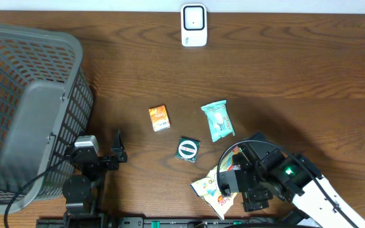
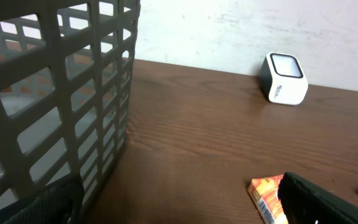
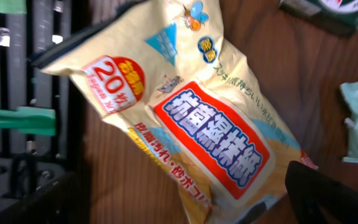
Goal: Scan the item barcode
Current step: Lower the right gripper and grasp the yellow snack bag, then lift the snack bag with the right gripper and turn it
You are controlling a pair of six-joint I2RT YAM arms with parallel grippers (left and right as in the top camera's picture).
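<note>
My right tool (image 1: 239, 190) stands with its jaws wide apart over the yellow wipes pouch (image 3: 197, 124). The pouch lies flat on the tabletop (image 1: 284, 69) near the front edge, printed face up with its red and white label showing. One dark finger (image 3: 331, 193) sits at the pouch's lower corner. I cannot tell whether it touches the pouch, and nothing is gripped. In the right wrist view one end of the pouch reaches over the dark rail along the tabletop's edge. My left tool (image 1: 120, 151) also has its jaws spread with nothing between them, and it sits raised just beside the grey basket (image 1: 30, 107), whose slatted wall fills the left of the left wrist view. The white barcode scanner (image 1: 194, 25) stands at the far edge of the tabletop against the wall, well apart from the pouch and from both tools, and in the left wrist view its dark window is tilted upward. Three other packets lie between the pouch and the scanner. A small orange packet (image 1: 159, 118) is out in front of my left tool, a mint-green packet (image 1: 218, 121) is to its right, and a dark green packet with a round white emblem (image 1: 187, 149) is just beyond the pouch. None of the three touches another.
</note>
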